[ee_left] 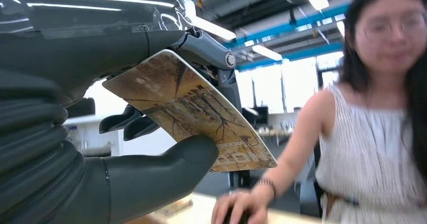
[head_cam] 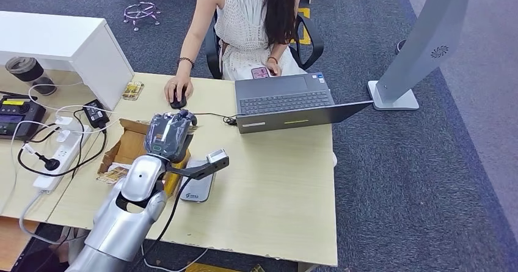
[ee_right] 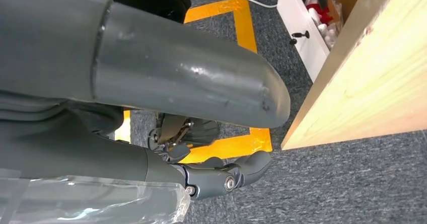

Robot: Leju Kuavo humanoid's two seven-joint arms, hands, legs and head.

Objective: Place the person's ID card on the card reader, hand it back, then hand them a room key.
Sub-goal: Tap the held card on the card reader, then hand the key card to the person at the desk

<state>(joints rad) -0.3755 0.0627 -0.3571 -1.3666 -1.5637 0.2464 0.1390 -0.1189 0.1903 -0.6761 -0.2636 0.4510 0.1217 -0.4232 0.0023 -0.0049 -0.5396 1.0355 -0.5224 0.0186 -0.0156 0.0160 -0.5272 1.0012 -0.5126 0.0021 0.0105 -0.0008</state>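
Observation:
My left hand is raised over the table's left half, facing the person seated across it. It pinches a brown card with a tree pattern between the thumb and the fingers. The grey card reader lies flat on the table just below this hand, with no card on it. The person's hand rests on a mouse a little beyond my hand. My right hand hangs beside the table's wooden edge, fingers apart and holding nothing.
An open cardboard box with similar brown cards sits left of the reader. Another such card lies near the white cabinet. An open laptop stands at the far right of the table. A power strip and cables are at the left.

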